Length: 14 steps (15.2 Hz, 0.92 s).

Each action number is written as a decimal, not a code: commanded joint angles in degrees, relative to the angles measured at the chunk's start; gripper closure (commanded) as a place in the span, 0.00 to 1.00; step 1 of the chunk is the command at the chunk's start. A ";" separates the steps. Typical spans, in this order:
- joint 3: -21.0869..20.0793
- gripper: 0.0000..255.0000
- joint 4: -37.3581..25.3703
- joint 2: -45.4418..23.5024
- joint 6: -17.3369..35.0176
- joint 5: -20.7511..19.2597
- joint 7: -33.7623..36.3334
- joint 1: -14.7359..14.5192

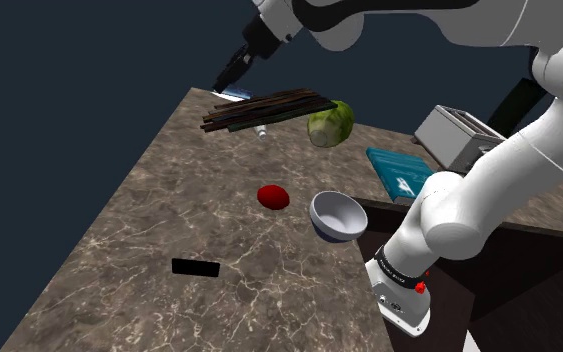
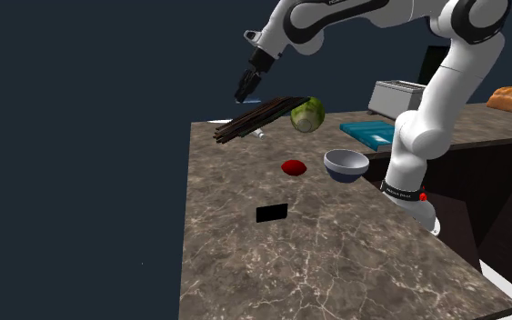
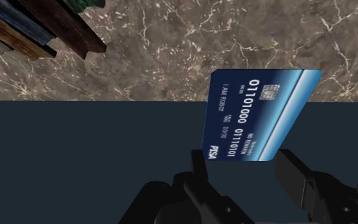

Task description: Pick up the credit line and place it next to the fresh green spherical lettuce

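The credit card (image 3: 260, 114) is dark blue with white numbers and a chip. It sits between my gripper's (image 3: 244, 167) two black fingers, which are open around its near end. Most of the card hangs past the marble counter's far edge (image 3: 171, 63), over the dark background. In the shoulder view the gripper (image 1: 231, 76) hovers over the counter's far corner with the card (image 1: 235, 95) just under it. The green round lettuce (image 1: 331, 123) rests on the counter behind a stack of dark wooden planks (image 1: 264, 110). In the second exterior view the gripper (image 2: 245, 89) is left of the lettuce (image 2: 307, 115).
On the counter lie a red lump (image 1: 273, 196), a white-grey bowl (image 1: 337, 215) near the stand-side edge and a flat black rectangle (image 1: 195, 267). A teal tray (image 1: 401, 172) and a toaster (image 1: 459, 135) stand beyond the bowl. The planks (image 3: 37, 25) lie close to the gripper.
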State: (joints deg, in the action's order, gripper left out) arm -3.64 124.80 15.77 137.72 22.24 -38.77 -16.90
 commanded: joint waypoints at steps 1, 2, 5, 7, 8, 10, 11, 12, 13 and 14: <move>1.90 1.00 2.59 2.76 -1.03 0.96 -2.93 0.54; 2.90 1.00 3.57 3.94 -1.63 1.24 -4.27 0.83; 5.95 1.00 6.14 7.21 -3.61 1.69 -8.16 1.88; 8.03 1.00 7.52 9.16 -5.05 1.69 -10.66 2.68; 9.10 1.00 8.12 10.07 -5.81 1.61 -11.88 3.10; 11.27 1.00 9.10 11.72 -7.37 1.32 -14.30 4.00; 12.36 1.00 9.49 12.46 -8.19 1.12 -15.50 4.48; 13.47 1.00 9.82 13.15 -9.01 0.88 -16.69 4.96; 14.59 1.00 10.07 13.78 -9.85 0.61 -17.88 5.44; 15.73 1.00 10.25 14.34 -10.70 0.32 -19.06 5.93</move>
State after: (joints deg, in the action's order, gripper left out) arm 10.92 134.66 29.88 127.41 22.64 -56.36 -11.34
